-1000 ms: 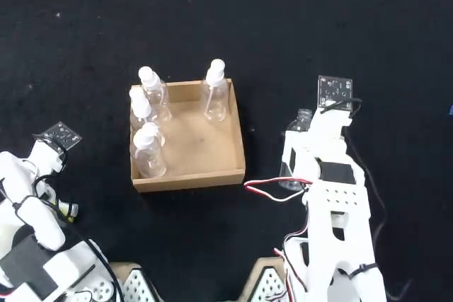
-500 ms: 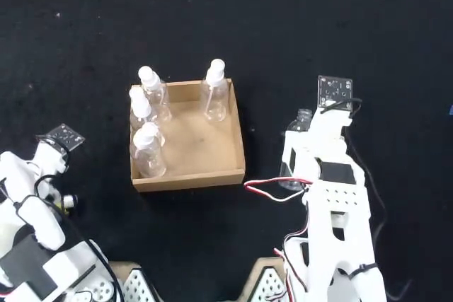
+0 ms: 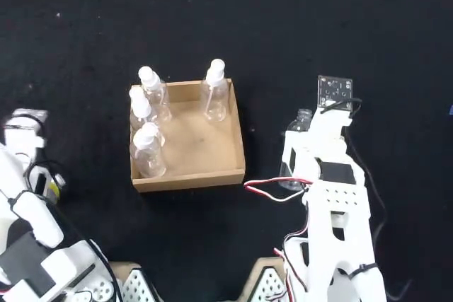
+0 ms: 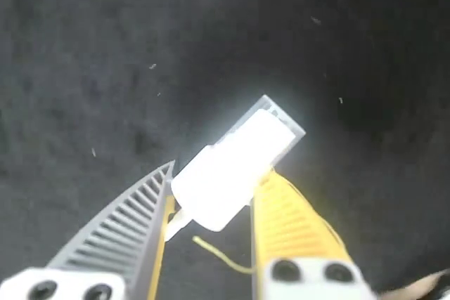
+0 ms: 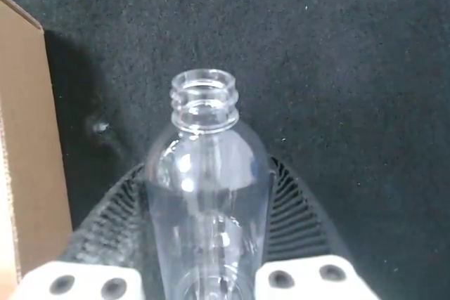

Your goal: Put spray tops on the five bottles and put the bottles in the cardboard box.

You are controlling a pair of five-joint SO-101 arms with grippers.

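The cardboard box (image 3: 212,172) sits mid-table with several clear bottles standing in it, each with a white spray top, such as one at the far corner (image 3: 214,93) and one near the front (image 3: 148,151). To the right of the box, my right gripper (image 5: 207,166) is shut on an upright clear bottle (image 5: 205,138) whose neck is bare; from above this bottle (image 3: 301,119) shows at the left side of the arm, partly hidden under the gripper. At the left, my left gripper (image 4: 214,173) is shut on a white spray top (image 4: 235,163) above the black cloth, and from above the gripper (image 3: 51,183) shows near the left edge.
Black cloth (image 3: 283,33) covers the whole table. The box's corner edge (image 5: 21,138) stands close beside the held bottle. A small marker plate (image 3: 334,90) sticks out past the right arm's wrist. Open cloth lies between the box and the left arm.
My left gripper has turned and closed on the spray top. The right arm and its bottle have not moved.
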